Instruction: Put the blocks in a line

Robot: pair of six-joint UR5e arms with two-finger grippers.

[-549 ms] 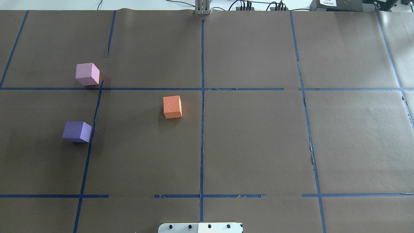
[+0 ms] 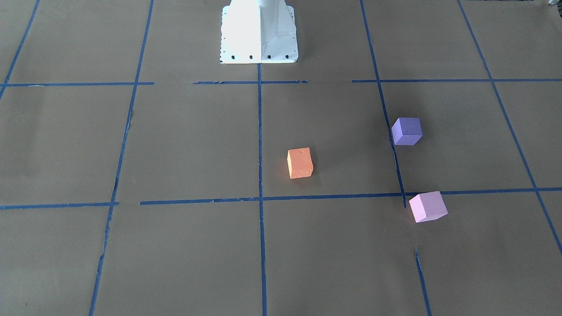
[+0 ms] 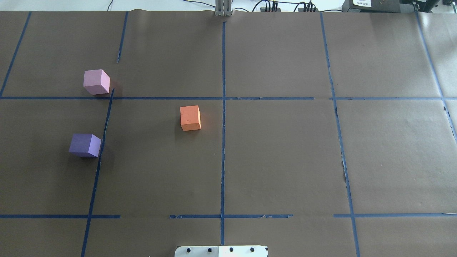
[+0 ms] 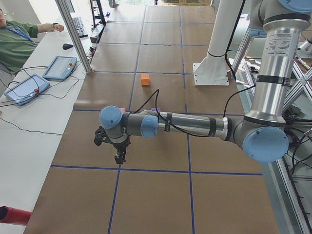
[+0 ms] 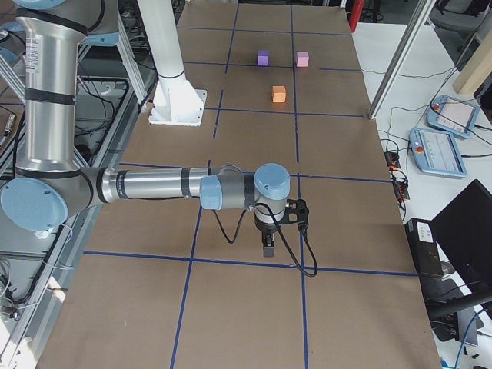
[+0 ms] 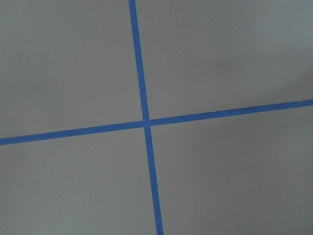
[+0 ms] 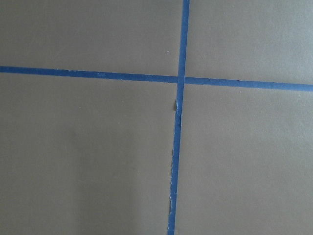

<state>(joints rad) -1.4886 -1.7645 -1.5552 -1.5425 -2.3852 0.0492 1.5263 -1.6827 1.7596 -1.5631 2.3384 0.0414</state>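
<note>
A brown paper-covered desk (image 3: 285,160), marked into squares by blue tape (image 3: 223,142), fills every view. Two arms hover over it, one at each end: the left arm (image 4: 195,126) and the right arm (image 5: 154,184). Each points down at a tape crossing, well apart from the blocks. The left fingers (image 4: 118,157) and right fingers (image 5: 267,247) show only from the side and small, so I cannot tell how wide they stand.

Three blocks sit on the robot's left half, one of each colour. An orange block (image 3: 190,117) lies near the centre line, with a purple block (image 3: 85,145) and a pink block (image 3: 96,81) further left. They form a triangle, not a line, so I judge the task not yet begun. The next move likely calls for the left arm to reach in and grasp the orange block, then carry it across into line with the other two.
</note>
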